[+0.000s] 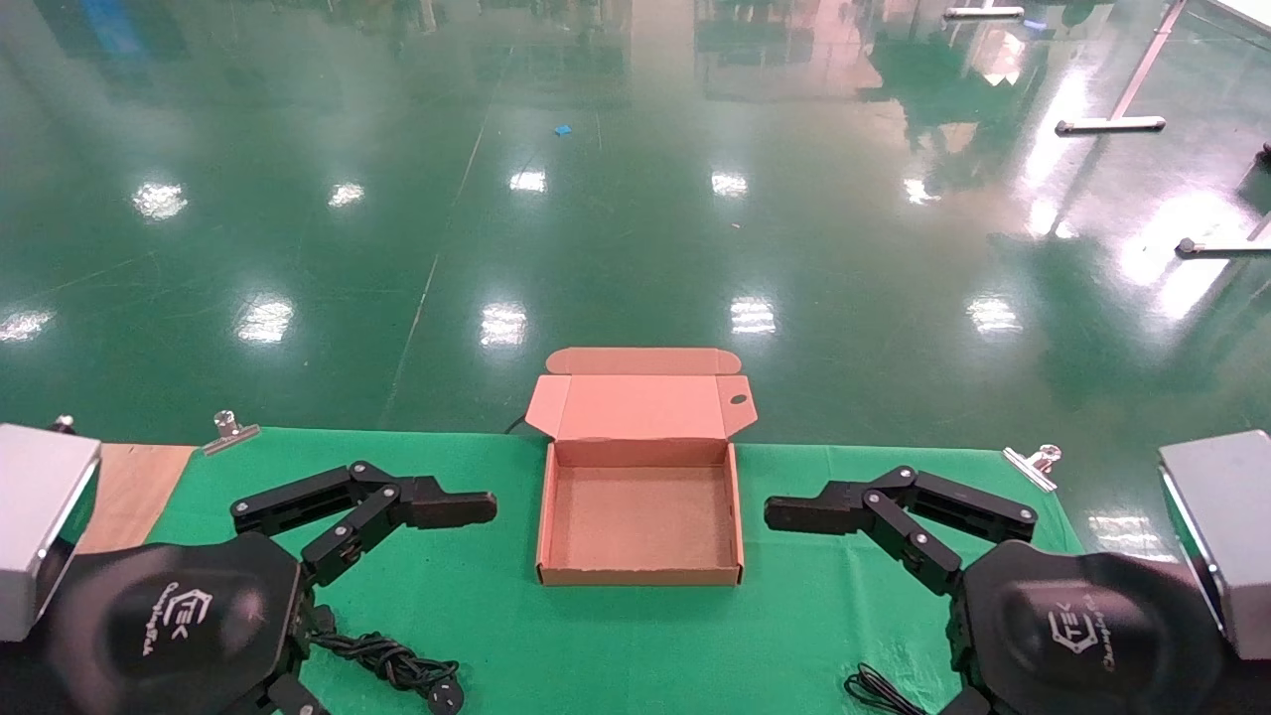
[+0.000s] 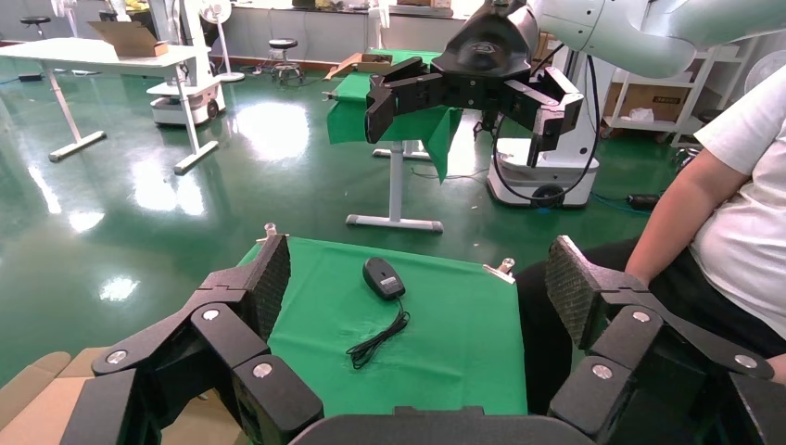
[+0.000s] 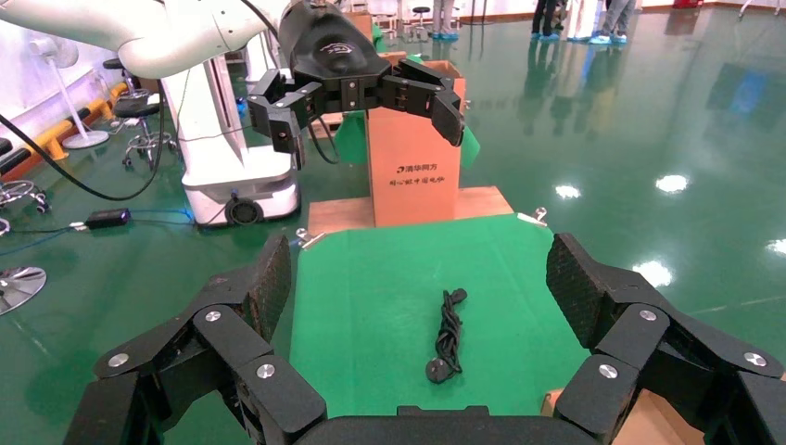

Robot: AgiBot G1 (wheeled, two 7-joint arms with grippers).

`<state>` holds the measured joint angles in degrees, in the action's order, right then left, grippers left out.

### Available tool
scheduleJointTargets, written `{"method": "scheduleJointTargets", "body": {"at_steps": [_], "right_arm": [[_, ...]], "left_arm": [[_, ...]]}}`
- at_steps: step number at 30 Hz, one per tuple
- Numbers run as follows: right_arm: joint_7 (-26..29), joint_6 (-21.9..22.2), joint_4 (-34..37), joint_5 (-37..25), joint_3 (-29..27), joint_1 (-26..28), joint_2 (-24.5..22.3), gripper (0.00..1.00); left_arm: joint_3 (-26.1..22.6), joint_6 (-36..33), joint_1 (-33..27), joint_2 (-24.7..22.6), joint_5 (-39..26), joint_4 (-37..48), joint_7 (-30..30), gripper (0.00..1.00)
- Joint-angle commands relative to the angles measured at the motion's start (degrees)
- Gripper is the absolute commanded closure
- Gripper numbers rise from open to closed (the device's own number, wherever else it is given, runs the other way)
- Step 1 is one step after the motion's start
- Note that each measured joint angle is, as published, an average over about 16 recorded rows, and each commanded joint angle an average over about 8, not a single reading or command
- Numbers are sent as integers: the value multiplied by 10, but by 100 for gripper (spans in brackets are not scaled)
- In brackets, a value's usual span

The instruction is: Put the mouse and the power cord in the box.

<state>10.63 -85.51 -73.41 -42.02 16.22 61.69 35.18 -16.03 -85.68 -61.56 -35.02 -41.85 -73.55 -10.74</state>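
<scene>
The shallow brown cardboard mailer box (image 1: 640, 516) sits open at the middle of the green-clothed desk (image 1: 616, 636), its hinged lid (image 1: 640, 405) thrown back past the far edge and its side flaps spread (a small hole shows on one flap). Bare cloth lies on both sides of it and in front. The left pincer (image 1: 392, 506) hovers to the box's left with its fingers spread wide, apart from the wall; the right pincer (image 1: 874, 511) mirrors it on the right, also wide and holding nothing. The thick black bundled power cord (image 1: 397, 665) lies on the cloth about midway between the desk's front and far edges under the left arm, plug toward the box side. The small black oval wired mouse (image 2: 383, 276) rests on the right part of the desk, its thin cable (image 2: 380, 338) trailing beside it. Metal clips (image 1: 230, 431) pin the cloth at the far corners; beyond stretches glossy green floor (image 1: 635, 199)
</scene>
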Motion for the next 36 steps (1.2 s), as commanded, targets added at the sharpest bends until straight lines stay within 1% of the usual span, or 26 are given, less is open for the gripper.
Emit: {"method": "scheduleJointTargets", "body": {"at_steps": [1,36], "right_arm": [[0,0,0,0,0,0,0,0],[0,0,0,0,0,0,0,0]], "left_arm": [[0,0,0,0,0,0,0,0],[0,0,0,0,0,0,0,0]]}}
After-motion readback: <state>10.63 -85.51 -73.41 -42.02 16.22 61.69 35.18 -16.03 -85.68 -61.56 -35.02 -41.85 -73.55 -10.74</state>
